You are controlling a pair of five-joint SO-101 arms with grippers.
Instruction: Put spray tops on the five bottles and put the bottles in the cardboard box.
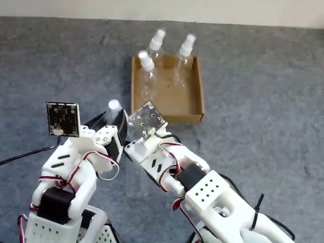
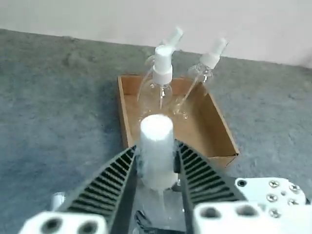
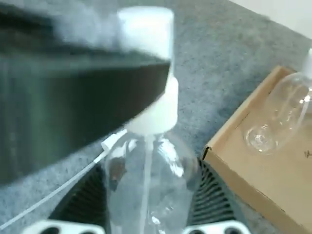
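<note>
A clear bottle [image 3: 146, 180] stands between the fingers of my right gripper [image 3: 148, 207], which is shut on its body. A white spray top [image 2: 157, 146] sits on the bottle's neck, its thin tube hanging down inside. My left gripper [image 2: 156, 156] is shut on that spray top from both sides. In the high view the two grippers meet just in front of the cardboard box [image 1: 201, 91], with the spray top [image 1: 115, 105] poking up above the left gripper [image 1: 115, 124]. Three bottles with spray tops [image 1: 147, 76] lie in the box.
Grey carpet covers the table around the box. A small white part with a thin tube [image 3: 108, 142] lies on the carpet beside the held bottle. A black cable [image 1: 25, 154] runs off to the left of the arms.
</note>
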